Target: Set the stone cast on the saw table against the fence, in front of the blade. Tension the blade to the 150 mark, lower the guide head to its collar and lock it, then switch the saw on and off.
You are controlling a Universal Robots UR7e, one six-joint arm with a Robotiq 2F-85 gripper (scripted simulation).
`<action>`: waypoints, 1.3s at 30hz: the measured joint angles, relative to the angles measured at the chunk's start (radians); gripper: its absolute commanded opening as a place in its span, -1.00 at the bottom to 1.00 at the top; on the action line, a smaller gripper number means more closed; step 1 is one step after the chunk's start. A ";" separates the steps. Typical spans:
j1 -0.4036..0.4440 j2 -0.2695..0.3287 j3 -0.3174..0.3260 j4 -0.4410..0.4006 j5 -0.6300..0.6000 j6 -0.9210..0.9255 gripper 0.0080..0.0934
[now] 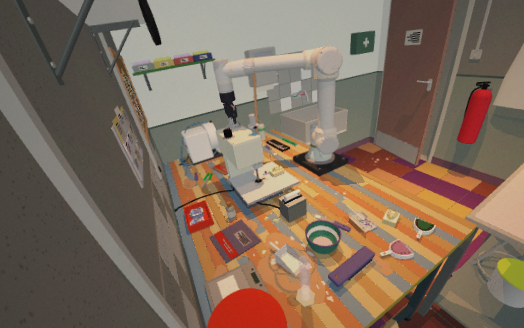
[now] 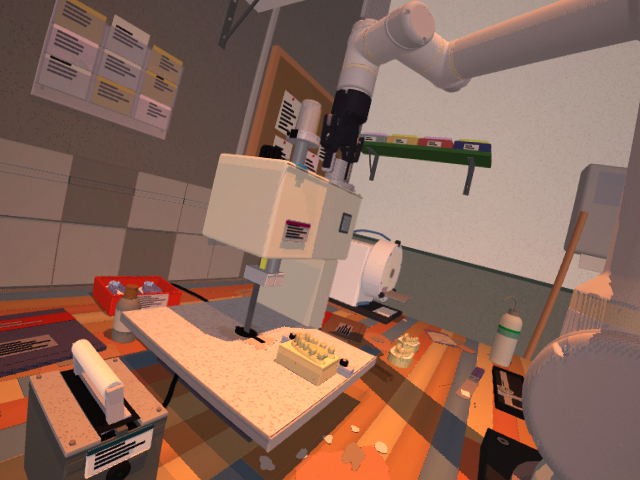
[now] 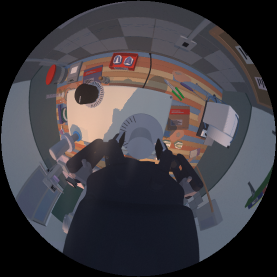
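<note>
A grey tension knob [image 3: 140, 135] with a ring of scale marks stands on top of the cream saw housing [image 2: 276, 206], and my gripper [image 3: 139, 143] hangs directly over it, open and holding nothing. A black knob [image 3: 85, 94] with its own dial sits at the housing's far corner. A grey post [image 2: 305, 132] rises from the housing beside my gripper [image 2: 341, 155]. Below, the guide head [image 2: 264, 275] and blade [image 2: 250, 310] come down to the speckled saw table [image 2: 243, 361]. The yellow stone cast [image 2: 307, 356] lies on the table in front of the blade, against the fence at the table's edge.
The grey post stands close beside my fingers on the housing top. A white machine [image 2: 372, 271] sits behind the saw, and a green shelf [image 2: 426, 150] hangs on the wall beyond. A grey box with a white handle [image 2: 95, 408] stands before the table. A spray bottle [image 2: 505, 338] stands on the bench.
</note>
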 measured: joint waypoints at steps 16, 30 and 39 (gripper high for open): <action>0.000 0.002 -0.035 0.033 0.000 0.000 0.41; 0.000 0.011 -0.128 0.117 0.000 0.000 0.41; 0.000 0.013 -0.141 0.128 0.000 0.000 0.41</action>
